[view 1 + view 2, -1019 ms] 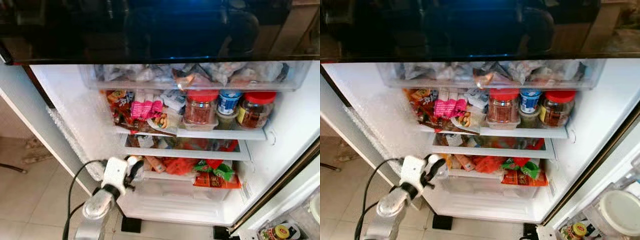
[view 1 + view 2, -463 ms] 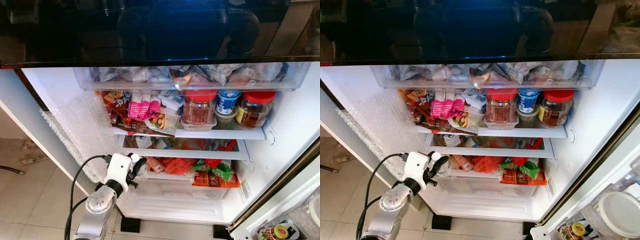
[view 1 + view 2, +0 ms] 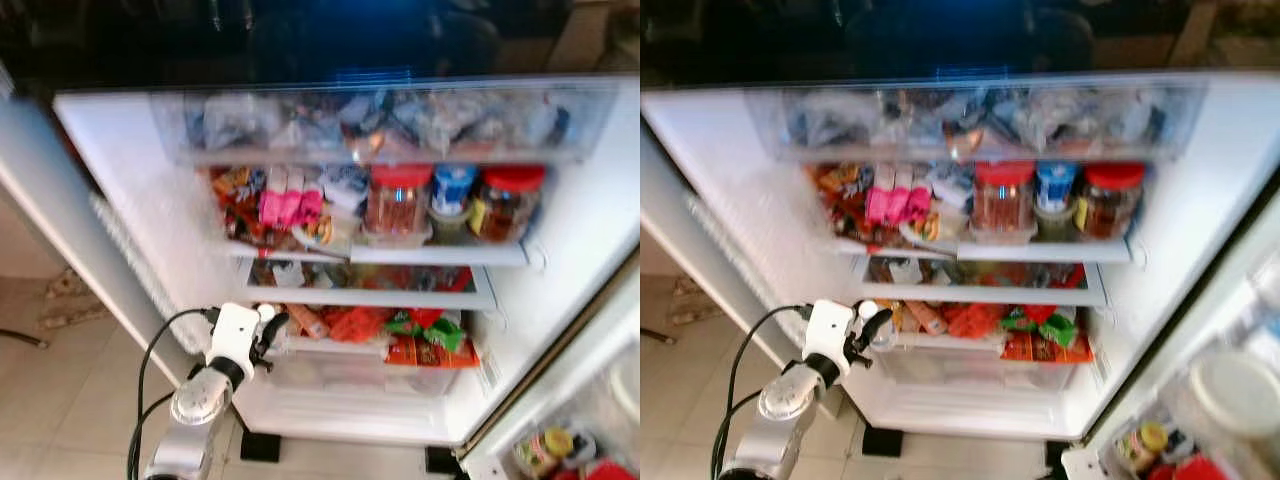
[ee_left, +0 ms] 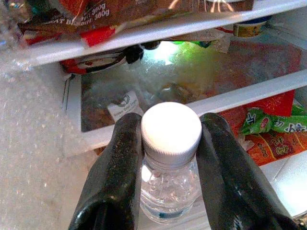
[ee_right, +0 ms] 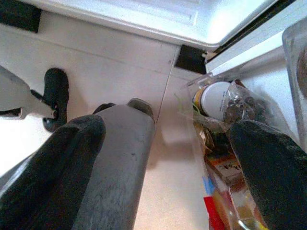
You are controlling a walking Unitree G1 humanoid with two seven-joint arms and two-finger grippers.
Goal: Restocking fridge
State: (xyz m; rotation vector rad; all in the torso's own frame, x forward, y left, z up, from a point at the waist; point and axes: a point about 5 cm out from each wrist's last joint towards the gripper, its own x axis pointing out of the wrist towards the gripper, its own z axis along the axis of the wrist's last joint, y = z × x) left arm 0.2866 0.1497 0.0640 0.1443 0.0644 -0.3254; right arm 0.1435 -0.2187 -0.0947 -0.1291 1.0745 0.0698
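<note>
Setting: open fridge [image 3: 150,215], seen from above and in front; tiled floor [image 3: 60,400] below; head views slightly blurred.
Left gripper [image 4: 165,158]: raised at the left front edge of the lower shelf [image 3: 370,298], black fingers [image 4: 115,177] pressed on either side of a small clear water bottle [image 4: 168,187] just under its white cap [image 4: 171,127].
Bottle position: upright between the fingers, at the mouth of the fridge beside the bubble-textured left wall [image 4: 33,124]; not yet resting on any shelf.
Reason for the grip: held near the neck, likely so the base stays free to be set down flat in a gap.
Upper shelf [image 3: 440,255]: crowded with red-lidded jars [image 3: 397,205], a blue-lidded tub [image 3: 452,188] and pink packets [image 3: 285,205]; little spare room.
Lower levels: orange and red snack packets [image 3: 430,355] and a green packet [image 3: 425,325] piled toward the right, leaving the left corner as the likeliest spot.
Top drawer [image 3: 380,125]: clear, packed with wrapped items.
Right gripper [image 5: 163,158]: hanging idle, pointed at the floor, fingers spread wide with nothing between them.
Door bin [image 5: 225,134]: near the right gripper, holding a white-lidded jar [image 5: 214,98] and packets.
Step in hand: likely carrying the bottle inward for placement.
</note>
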